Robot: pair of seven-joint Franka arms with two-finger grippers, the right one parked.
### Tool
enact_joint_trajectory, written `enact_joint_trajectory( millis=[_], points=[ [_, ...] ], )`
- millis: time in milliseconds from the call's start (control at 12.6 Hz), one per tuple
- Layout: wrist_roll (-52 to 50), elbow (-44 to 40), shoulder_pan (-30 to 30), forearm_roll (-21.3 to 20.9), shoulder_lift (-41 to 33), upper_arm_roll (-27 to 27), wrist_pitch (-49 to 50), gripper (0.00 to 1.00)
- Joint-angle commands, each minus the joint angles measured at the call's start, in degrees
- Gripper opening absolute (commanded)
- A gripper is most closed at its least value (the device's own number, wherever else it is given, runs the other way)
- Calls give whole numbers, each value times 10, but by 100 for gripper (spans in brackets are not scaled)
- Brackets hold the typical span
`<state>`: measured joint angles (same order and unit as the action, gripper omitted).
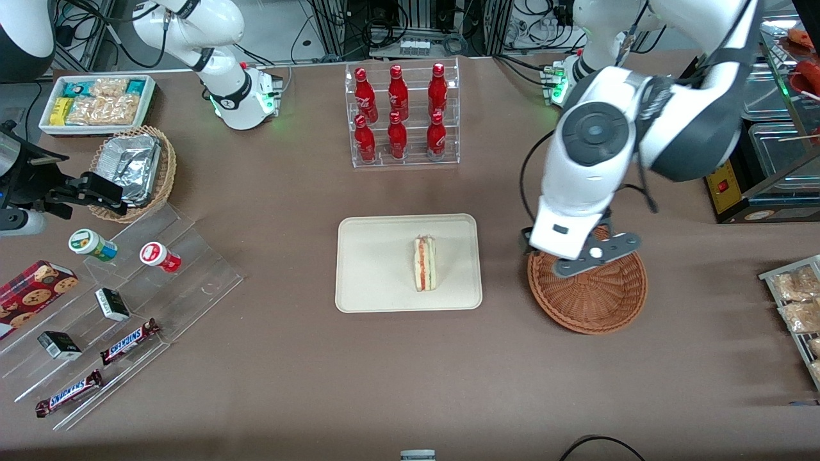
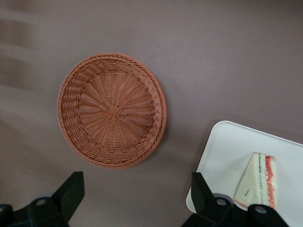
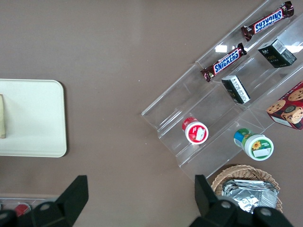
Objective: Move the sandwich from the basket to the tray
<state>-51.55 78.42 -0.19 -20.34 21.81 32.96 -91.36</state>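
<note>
The sandwich [image 1: 425, 263] lies on the tray [image 1: 371, 282], on the part of it nearer the working arm's end, its cut edge with the red-orange and green layers facing up. The tray sits in the middle of the worktop [image 1: 288, 378]. Beside it, toward the working arm's end, is the basket [image 1: 592, 301], a shallow round of reddish-brown wicker with nothing in it; the wrist view shows its woven bottom bare [image 2: 112, 111].

The end effector [image 2: 137, 201] hangs above the basket's edge farther from the front camera, with its two fingers [image 2: 71, 191] spread wide and nothing between them.

Farther from the front camera than the tray, a clear rack [image 1: 403, 115] holds six red bottles [image 1: 397, 134] in two rows. Toward the parked arm's end, a white bin [image 1: 96, 105] is filled with packaged snacks, and nearer the camera than it a tan wicker basket [image 1: 138, 176] holds a silver foil liner. Nearer still, a clear stepped stand [image 1: 128, 320] carries two small lidded cups [image 1: 160, 257], two dark boxes [image 1: 112, 304] and two Snickers bars [image 1: 128, 341], with a box of cookies [image 1: 32, 294] beside it. At the working arm's end a rack [image 1: 797, 307] holds more bagged snacks.
</note>
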Motion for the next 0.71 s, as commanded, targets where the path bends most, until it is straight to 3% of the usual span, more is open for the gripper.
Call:
enact_joint_trajectory(
  millis=[0, 238, 396, 634],
  points=[
    [11, 15, 12, 10, -40, 2, 7, 99],
    [59, 16, 47, 28, -78, -1, 14, 99],
    [149, 14, 82, 71, -100, -8, 52, 99],
    [302, 26, 52, 122, -128, -144, 60, 99]
  ],
)
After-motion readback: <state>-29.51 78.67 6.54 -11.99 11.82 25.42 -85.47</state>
